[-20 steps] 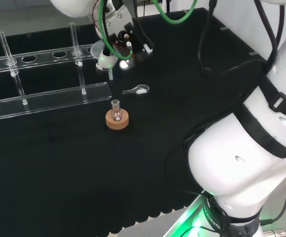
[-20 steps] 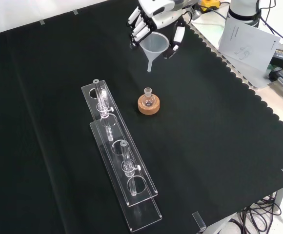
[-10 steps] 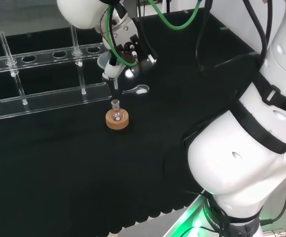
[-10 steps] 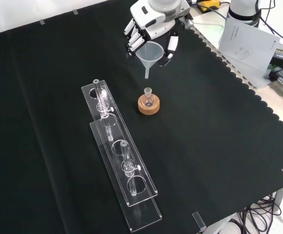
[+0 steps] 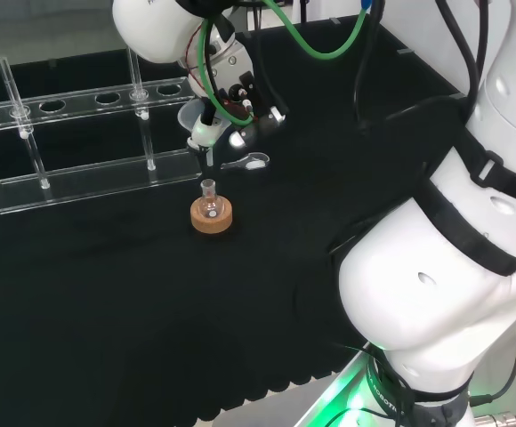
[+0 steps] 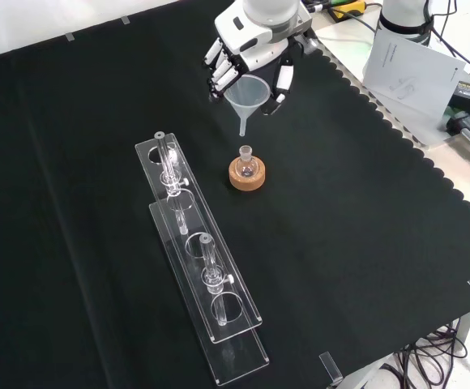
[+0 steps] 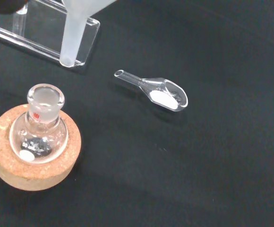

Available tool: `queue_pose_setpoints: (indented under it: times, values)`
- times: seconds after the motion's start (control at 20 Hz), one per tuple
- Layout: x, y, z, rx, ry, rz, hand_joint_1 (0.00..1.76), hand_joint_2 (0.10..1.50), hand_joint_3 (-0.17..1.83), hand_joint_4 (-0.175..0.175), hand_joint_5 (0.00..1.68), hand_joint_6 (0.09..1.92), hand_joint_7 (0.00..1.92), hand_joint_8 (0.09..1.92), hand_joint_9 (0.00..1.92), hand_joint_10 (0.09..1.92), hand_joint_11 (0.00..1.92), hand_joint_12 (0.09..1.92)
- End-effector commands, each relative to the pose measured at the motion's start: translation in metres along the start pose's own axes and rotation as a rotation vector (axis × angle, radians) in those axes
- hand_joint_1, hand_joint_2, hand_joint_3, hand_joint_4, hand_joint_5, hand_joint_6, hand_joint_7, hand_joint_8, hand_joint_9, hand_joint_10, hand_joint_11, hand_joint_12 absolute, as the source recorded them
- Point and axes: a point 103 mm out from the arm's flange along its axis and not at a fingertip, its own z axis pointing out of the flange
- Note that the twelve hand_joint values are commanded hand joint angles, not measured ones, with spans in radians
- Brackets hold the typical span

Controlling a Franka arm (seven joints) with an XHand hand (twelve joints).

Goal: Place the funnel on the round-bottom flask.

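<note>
The cork ring [image 6: 246, 176] is my landmark on the black bench [image 6: 365, 227], and the round-bottom flask [image 6: 246, 164] sits upright in it, neck open at the top. In the front view, nearer the camera than the ring and to its left, a clear rack [image 6: 202, 267] lies along the cloth with glass tubes standing in it. Beyond the ring, higher in that view, I hold the funnel [image 6: 246, 96] with my robot hand [image 6: 255, 40], fingers and thumb curled round its cone. The funnel hangs upright, stem down, its tip above the flask's neck and apart from it; from the wrist view the stem [image 7: 72, 40] seems a little off to one side of the mouth [image 7: 45, 96], though I cannot tell how much. Just beside the ring in the wrist view lies a small clear scoop [image 7: 161, 93] holding a bit of white powder.
</note>
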Motion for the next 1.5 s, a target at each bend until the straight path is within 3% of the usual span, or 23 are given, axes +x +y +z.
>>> queue_pose_setpoints:
  times: [0.05, 1.5]
  values:
    - [0.01, 0.005, 0.012, 0.022, -0.015, -0.012, 0.74, 0.75, 0.56, -0.05, 0.75, 0.76, 0.82, 0.77, 1.08, 0.51, 0.72, 1.2]
    - [0.022, 0.014, 0.029, 0.05, 0.0, -0.03, 0.74, 0.75, 0.57, -0.053, 0.75, 0.77, 0.82, 0.78, 1.07, 0.54, 0.72, 1.21]
